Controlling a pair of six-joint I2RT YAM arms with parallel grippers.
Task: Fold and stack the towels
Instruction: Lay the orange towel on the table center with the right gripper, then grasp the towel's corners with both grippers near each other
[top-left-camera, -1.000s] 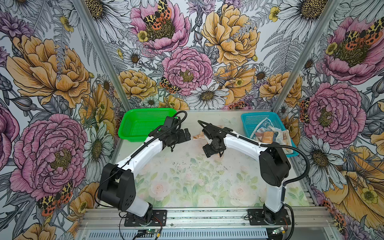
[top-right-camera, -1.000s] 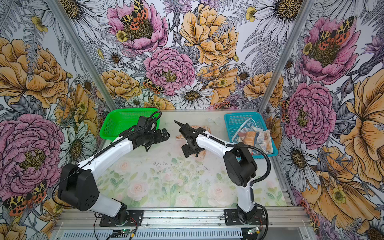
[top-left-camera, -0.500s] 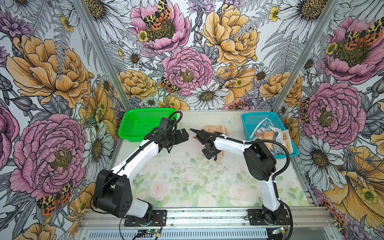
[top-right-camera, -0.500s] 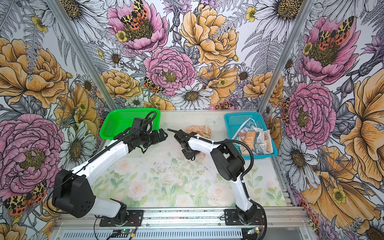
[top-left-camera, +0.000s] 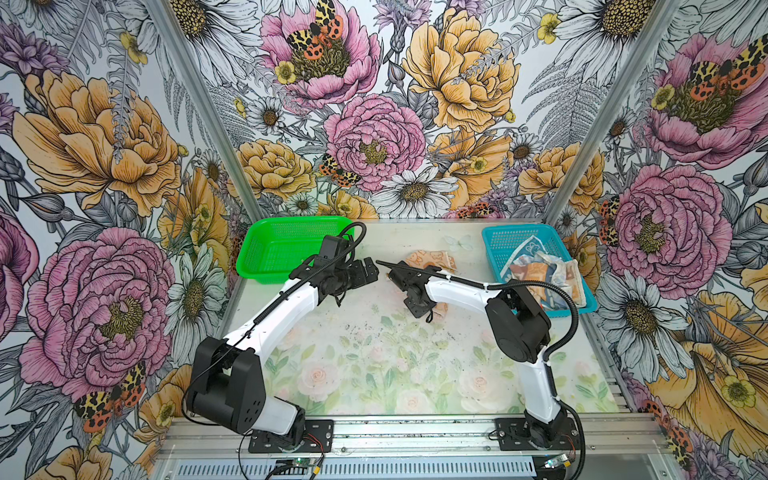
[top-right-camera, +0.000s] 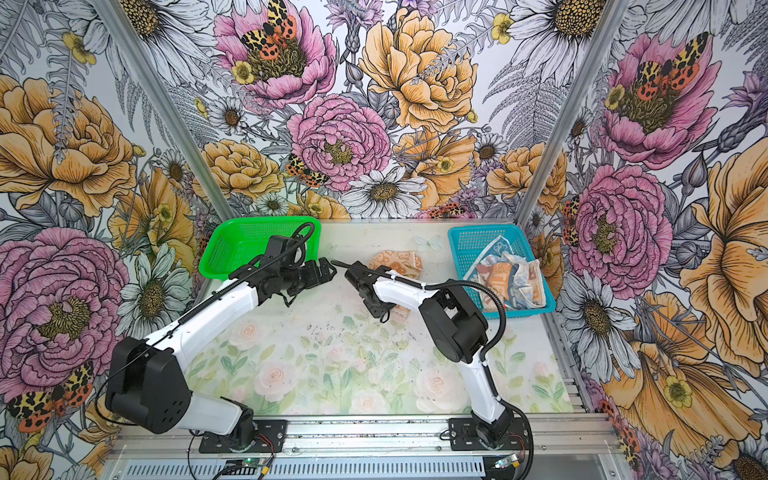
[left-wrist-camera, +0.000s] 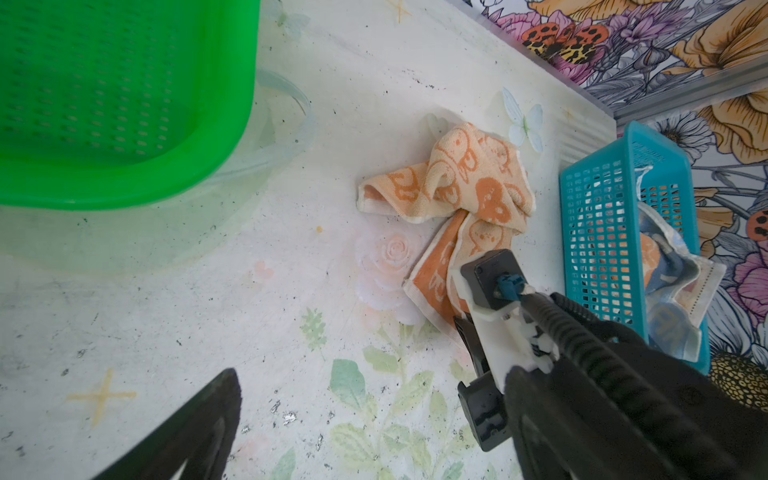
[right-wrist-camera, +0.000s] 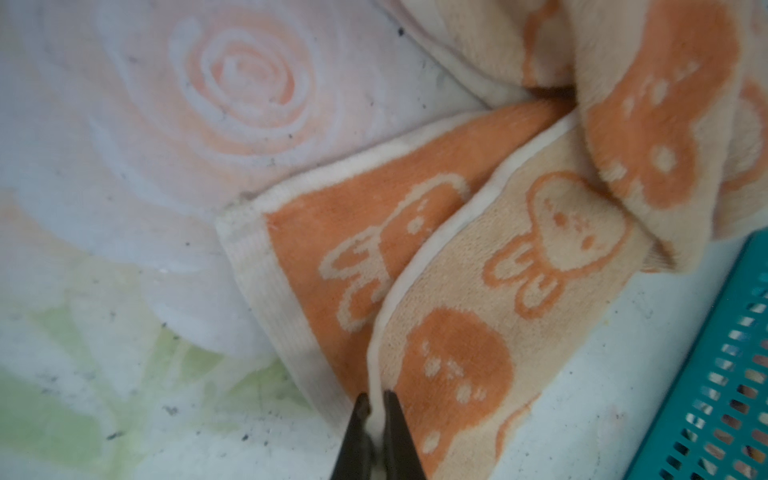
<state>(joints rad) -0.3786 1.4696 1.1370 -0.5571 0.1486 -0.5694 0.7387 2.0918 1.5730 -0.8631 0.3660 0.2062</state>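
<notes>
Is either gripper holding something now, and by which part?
The right gripper pinches the orange rabbit-print terry towel by its cream hemmed edge. The left gripper is open, holding nothing.

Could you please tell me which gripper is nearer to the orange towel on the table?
Right. The right gripper is shut on the orange towel's edge. The left gripper hangs open, apart from the towel, beside the green basket.

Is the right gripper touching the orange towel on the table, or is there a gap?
Touching. In the right wrist view the right gripper is shut on the cream edge of the orange towel.
</notes>
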